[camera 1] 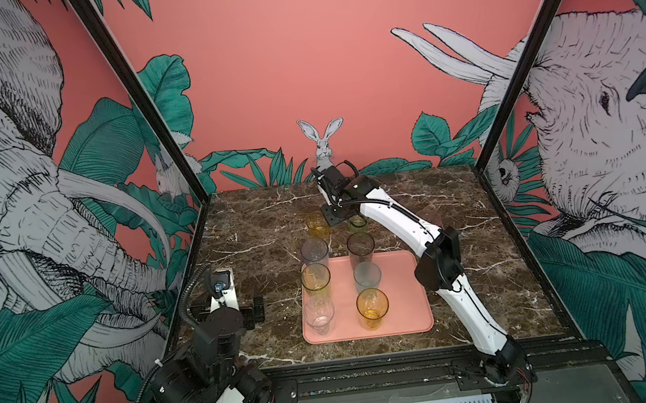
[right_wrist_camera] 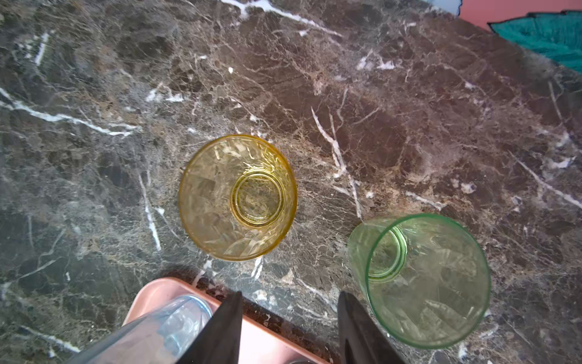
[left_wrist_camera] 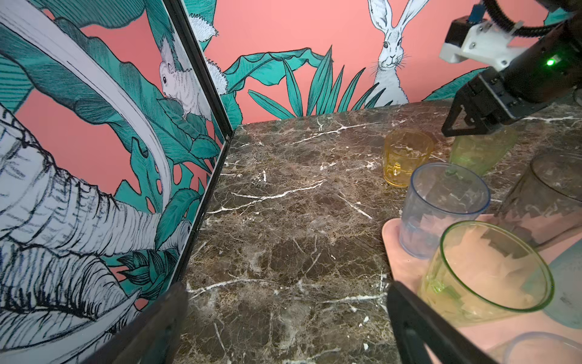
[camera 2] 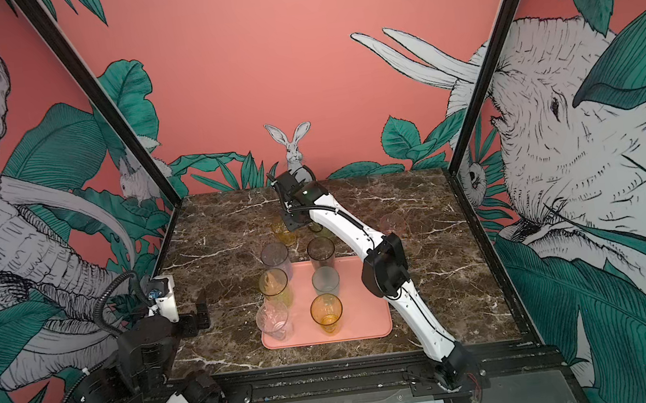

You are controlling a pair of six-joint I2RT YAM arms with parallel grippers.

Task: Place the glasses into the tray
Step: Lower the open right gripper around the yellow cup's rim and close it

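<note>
The flat salmon-pink rectangular tray (camera 1: pixel 405 301) lay on the brown marble tabletop (camera 1: pixel 257 227), toward 6 o'clock in both top views. Six translucent tumblers stood upright on it in two columns. Along its 9 o'clock side were the tall grey tumbler (camera 1: pixel 314 252), the yellow-green tumbler (camera 1: pixel 316 281) and the clear tumbler (camera 1: pixel 318 316). Down its middle were the smoky dark tumbler (camera 1: pixel 360 248), the frosted blue-grey tumbler (camera 1: pixel 367 275) and the amber tumbler (camera 1: pixel 372 307).

Off the tray, around its 12 o'clock, the short yellow tumbler (right_wrist_camera: pixel 237 197) and the short green tumbler (right_wrist_camera: pixel 425 280) stood apart on the marble. The pink tumbler (camera 2: pixel 392 225) stood near 2 o'clock, partly behind the right arm.

The right gripper (right_wrist_camera: pixel 289 299) hung over bare marble between the yellow and green tumblers, jaws half spread, holding nothing. The left gripper (camera 1: pixel 253 311) sat at the tray's 9 o'clock, jaws wide and empty.
</note>
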